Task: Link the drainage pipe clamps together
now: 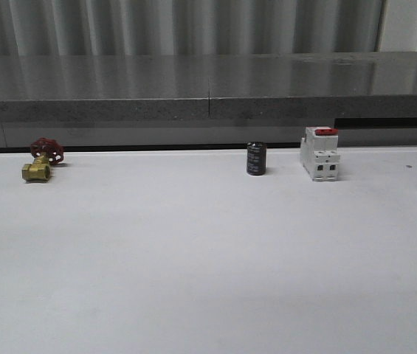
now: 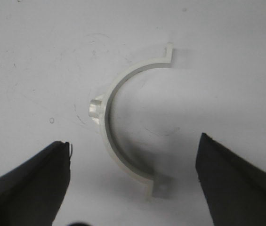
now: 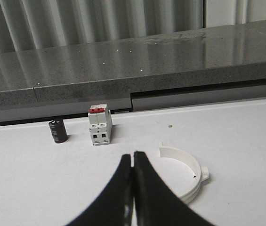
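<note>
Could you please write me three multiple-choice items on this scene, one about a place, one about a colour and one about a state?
1. Where does the black cylinder stand?
A. Between the brass valve and the breaker
B. On top of the breaker
C. Inside a clamp half

2. What colour is the valve's handwheel?
A. Blue
B. Red
C. White

3. How is the left gripper?
A. Shut on a clamp
B. Shut and empty
C. Open, with a clamp half lying below its fingers

Answers: 1 A, the front view shows it just left of the breaker, the valve far left. 2 B, the wheel above the brass body is red. 3 C, the fingers stand wide apart, not touching the half-ring.
</note>
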Controlling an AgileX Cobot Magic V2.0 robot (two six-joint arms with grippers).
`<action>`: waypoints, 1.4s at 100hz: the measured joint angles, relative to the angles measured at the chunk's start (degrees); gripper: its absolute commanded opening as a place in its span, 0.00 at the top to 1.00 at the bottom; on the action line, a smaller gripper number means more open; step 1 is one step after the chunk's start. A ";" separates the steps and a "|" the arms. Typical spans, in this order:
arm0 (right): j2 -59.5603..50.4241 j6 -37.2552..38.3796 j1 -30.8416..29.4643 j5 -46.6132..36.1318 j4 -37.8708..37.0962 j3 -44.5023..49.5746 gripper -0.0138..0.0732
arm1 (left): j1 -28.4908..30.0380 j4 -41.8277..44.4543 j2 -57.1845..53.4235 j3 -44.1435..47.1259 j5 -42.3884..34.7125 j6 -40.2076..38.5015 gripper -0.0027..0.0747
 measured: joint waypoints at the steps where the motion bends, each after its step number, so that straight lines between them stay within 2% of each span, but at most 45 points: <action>1: 0.00 0.00 0.00 0.00 0.00 0.00 0.92 | 0.14 -0.21 0.64 -0.35 0.00 0.27 0.26; 30: 0.00 0.00 0.00 0.00 0.00 0.00 0.92 | 5.02 -3.80 11.13 -5.65 0.04 10.21 0.26; 63: 0.00 0.00 0.00 0.00 0.00 0.00 0.92 | 6.58 -8.67 18.90 -8.66 -1.64 18.99 0.26; 126: 0.00 0.00 0.00 0.00 0.00 0.00 0.92 | 6.58 -9.25 23.00 -10.80 -1.47 20.21 0.27; 131: 0.00 0.00 0.00 0.00 0.00 0.00 0.92 | 6.58 -9.25 23.00 -10.80 -1.17 20.21 0.29; 140: 0.00 0.00 0.00 0.00 0.00 0.00 0.92 | 6.58 -9.34 23.00 -10.80 -1.05 20.21 0.39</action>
